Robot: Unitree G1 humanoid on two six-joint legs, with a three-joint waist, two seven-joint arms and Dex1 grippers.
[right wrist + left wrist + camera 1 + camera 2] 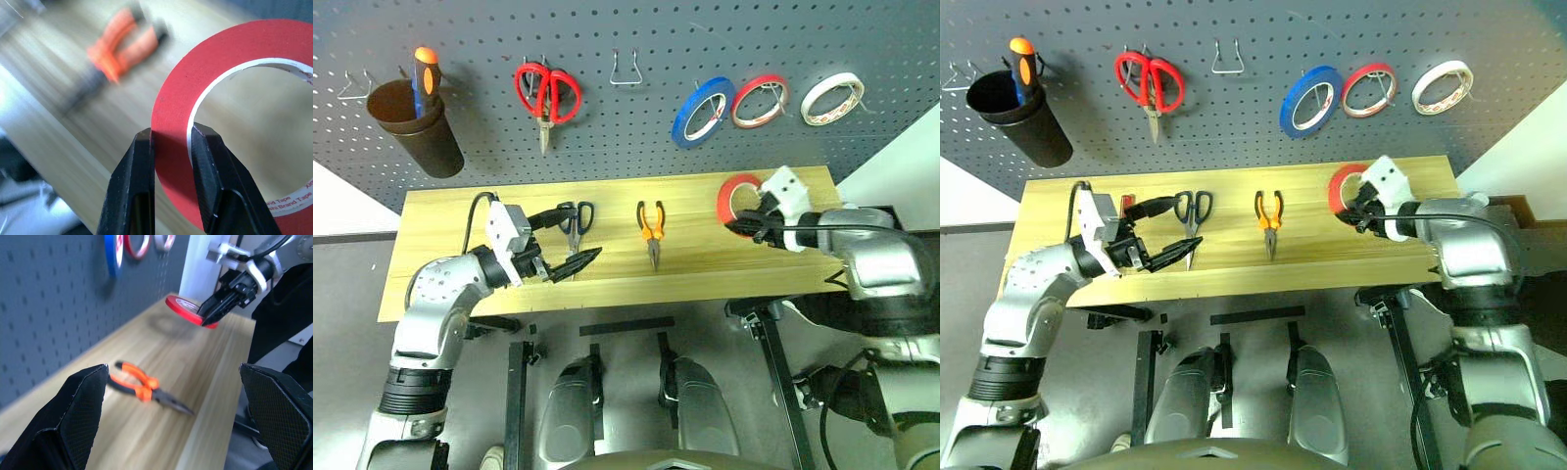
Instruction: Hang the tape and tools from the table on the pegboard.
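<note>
My right gripper [171,134] is shut on the band of the bright red tape [234,73]. It holds the roll [736,196] in the air above the right end of the wooden table [705,264], below the pegboard [636,127]. The orange-and-black pliers [651,227] lie flat mid-table. Left of them lie the dark-handled scissors [584,213]. My left gripper [585,231] stands open high above the table, its two fingers wide apart and nothing between them. From the left wrist, the pliers [142,384] lie ahead on the table and the tape [183,308] hangs beyond them.
On the pegboard hang a brown cup [416,122] holding an orange-and-black screwdriver, red-handled scissors [546,93], an empty wire hook [625,70], a blue roll [703,111], a thin red roll [759,101] and a white roll [832,98].
</note>
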